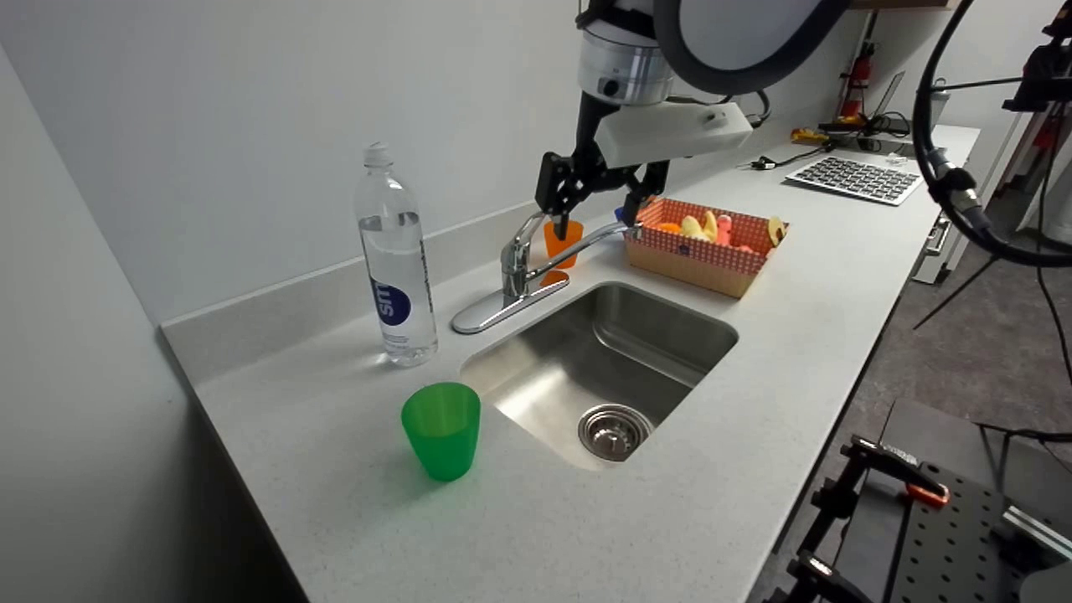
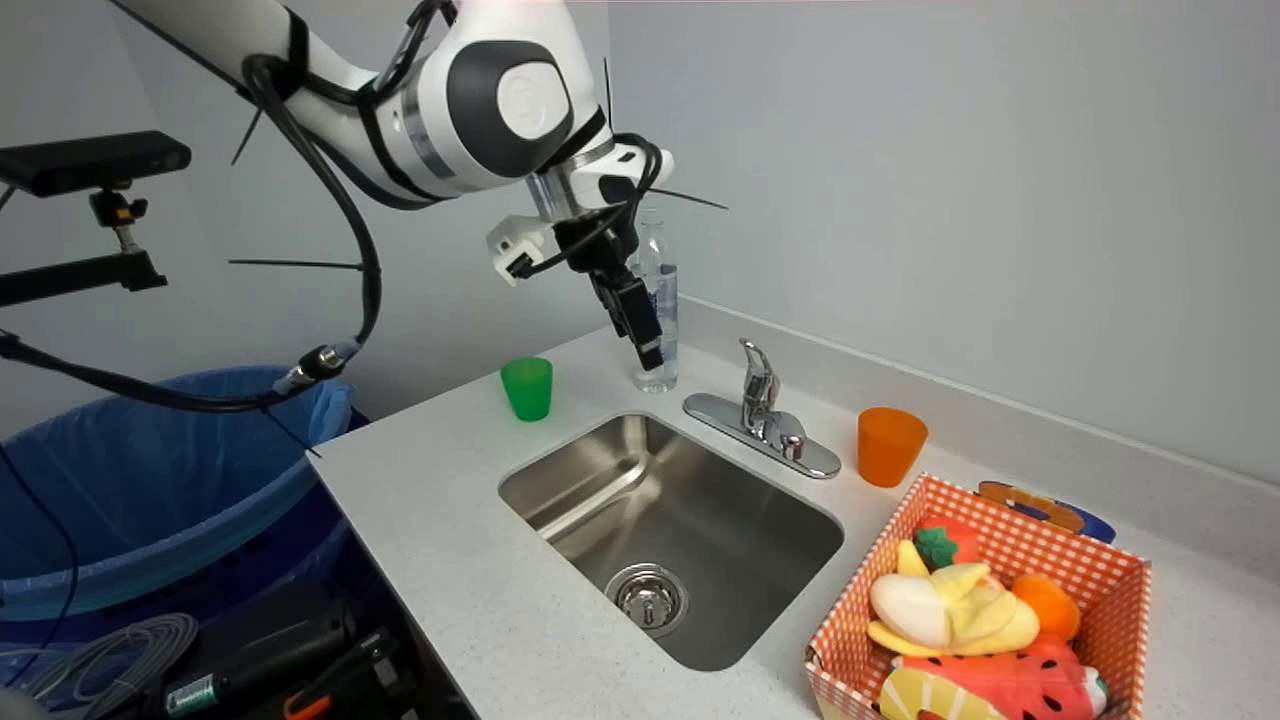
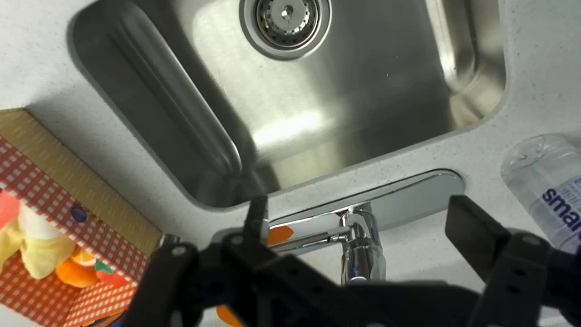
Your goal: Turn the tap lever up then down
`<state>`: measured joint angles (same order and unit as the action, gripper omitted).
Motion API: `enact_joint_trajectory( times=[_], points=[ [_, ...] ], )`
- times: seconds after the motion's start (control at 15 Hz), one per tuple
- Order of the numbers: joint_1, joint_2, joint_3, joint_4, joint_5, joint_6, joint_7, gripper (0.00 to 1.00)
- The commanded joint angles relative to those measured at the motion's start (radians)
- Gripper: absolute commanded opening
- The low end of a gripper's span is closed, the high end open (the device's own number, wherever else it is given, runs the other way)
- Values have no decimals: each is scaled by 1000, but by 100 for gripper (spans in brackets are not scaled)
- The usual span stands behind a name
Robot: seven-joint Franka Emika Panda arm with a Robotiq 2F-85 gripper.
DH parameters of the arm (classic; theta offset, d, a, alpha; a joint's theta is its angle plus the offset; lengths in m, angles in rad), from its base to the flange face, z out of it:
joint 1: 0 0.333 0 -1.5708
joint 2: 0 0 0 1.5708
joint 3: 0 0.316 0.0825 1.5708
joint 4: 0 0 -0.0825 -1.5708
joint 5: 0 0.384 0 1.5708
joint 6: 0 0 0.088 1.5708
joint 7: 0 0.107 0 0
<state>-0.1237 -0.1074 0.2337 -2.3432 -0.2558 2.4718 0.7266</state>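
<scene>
In an exterior view, the gripper points down near the tap, its fingers spread apart. The tap lever slants upward, just below the finger at picture left; the spout runs beneath the gap between the fingers. Left of the fingers stands a water bottle, and lower left a green cup. An orange cup shows behind the spout, below the fingers; the sink lies lower down, and a box of toy food is to their right.

In an exterior view, the fingers are seen side-on, so their gap cannot be told here. The tap lever stands to their right, apart from the fingertips, tilted upward. The bottle is behind the fingers, the green cup to their lower left, the orange cup farther right. A bin with a blue liner stands well to their left.

In the wrist view, the fingers come in from the bottom edge, wide apart, with the tap showing in the gap. The gripper's body covers part of it. The drain lies beyond the fingertips, the bottle just right of the right-hand finger, and the box left of both.
</scene>
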Motion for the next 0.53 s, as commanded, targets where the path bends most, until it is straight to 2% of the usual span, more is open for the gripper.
enact_joint_trajectory(
  times=[0.0, 0.27, 0.47],
  points=[
    [47, 163, -60, 181, -46, -25, 34, 100],
    [102, 331, -129, 375, -17, -42, -19, 100],
    [133, 440, -161, 526, 56, -77, -134, 100]
  ],
)
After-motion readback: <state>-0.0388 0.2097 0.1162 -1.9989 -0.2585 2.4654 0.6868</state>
